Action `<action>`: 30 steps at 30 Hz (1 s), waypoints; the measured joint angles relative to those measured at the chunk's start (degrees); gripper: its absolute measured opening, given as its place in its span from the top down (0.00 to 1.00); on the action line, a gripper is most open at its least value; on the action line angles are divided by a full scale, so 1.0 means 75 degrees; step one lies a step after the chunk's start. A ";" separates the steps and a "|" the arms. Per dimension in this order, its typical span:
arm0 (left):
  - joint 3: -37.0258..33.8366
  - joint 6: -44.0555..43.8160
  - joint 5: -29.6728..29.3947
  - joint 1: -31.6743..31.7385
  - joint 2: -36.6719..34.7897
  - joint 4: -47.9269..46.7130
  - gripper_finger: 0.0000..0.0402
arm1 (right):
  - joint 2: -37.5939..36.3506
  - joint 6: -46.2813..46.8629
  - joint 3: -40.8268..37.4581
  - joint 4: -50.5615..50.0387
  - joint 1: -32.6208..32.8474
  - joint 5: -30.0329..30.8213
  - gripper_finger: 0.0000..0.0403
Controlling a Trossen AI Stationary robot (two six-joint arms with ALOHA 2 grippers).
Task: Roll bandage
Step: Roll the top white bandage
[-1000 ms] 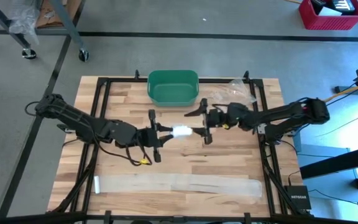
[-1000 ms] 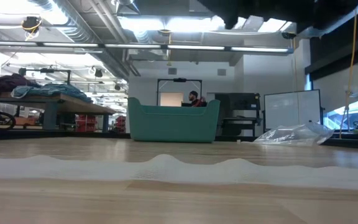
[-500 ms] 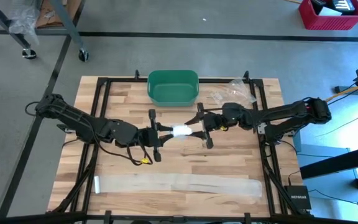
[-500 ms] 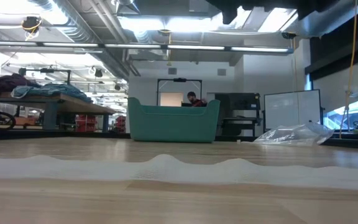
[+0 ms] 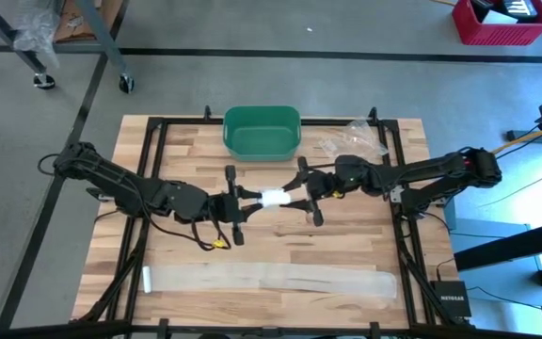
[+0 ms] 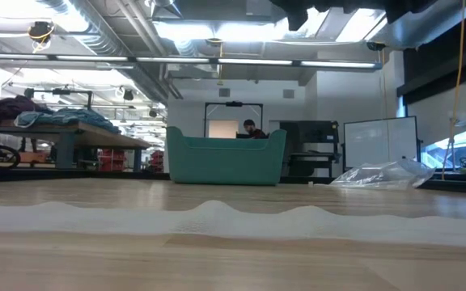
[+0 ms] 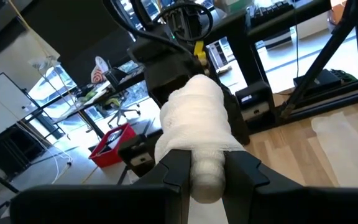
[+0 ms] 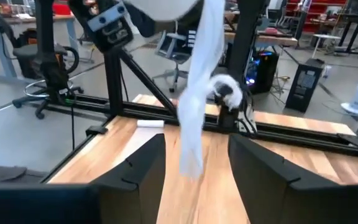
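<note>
A white bandage roll (image 5: pixel 273 199) hangs in the air over the middle of the table, between my two grippers. My left gripper (image 5: pixel 250 201) comes from the table's left and is shut on the roll (image 7: pixel 197 118). My right gripper (image 5: pixel 301 193) faces it from the right and is open. A loose tail of bandage (image 8: pixel 194 118) hangs down from the roll (image 8: pixel 166 6) between the right gripper's fingers (image 8: pixel 142 168); whether they touch it I cannot tell. A long flat bandage strip (image 5: pixel 266 278) lies along the table's near edge. My left gripper pinches the roll's near end (image 7: pixel 205 177) between its two fingers (image 7: pixel 176 165). The fingers come level from the table's left and lie along the roll. The roll sticks out level toward the right gripper, lifted clear of the table, with its tail hanging below.
A green bin (image 5: pixel 262 132) stands at the table's far edge, and a clear plastic bag (image 5: pixel 351 143) lies to its right. The flat strip (image 6: pixel 217 217) lies in low waves across the near side. Bare wood shows between the grippers and that strip.
My right gripper has tipped up to level and drawn a little toward the table's near edge. The roll stays lifted in my left gripper.
</note>
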 joint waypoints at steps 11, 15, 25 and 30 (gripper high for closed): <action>0.0000 0.0029 0.0000 -0.0003 0.0000 0.0023 0.87 | 0.0112 -0.0091 -0.0002 0.0281 -0.0009 0.0204 0.81; 0.0000 0.0029 0.0000 -0.0004 0.0000 0.0017 0.87 | 0.0091 -0.0296 -0.0002 0.0205 -0.0009 0.0204 0.97; 0.0000 0.0623 0.1538 -0.0417 0.0000 0.0054 0.87 | -0.0043 -0.0199 -0.0005 -0.0554 -0.0244 0.1537 0.98; -0.0003 0.1181 0.1748 -0.0705 0.0000 0.0413 0.87 | -0.0051 0.0524 -0.0005 -0.1152 -0.0526 0.1998 0.97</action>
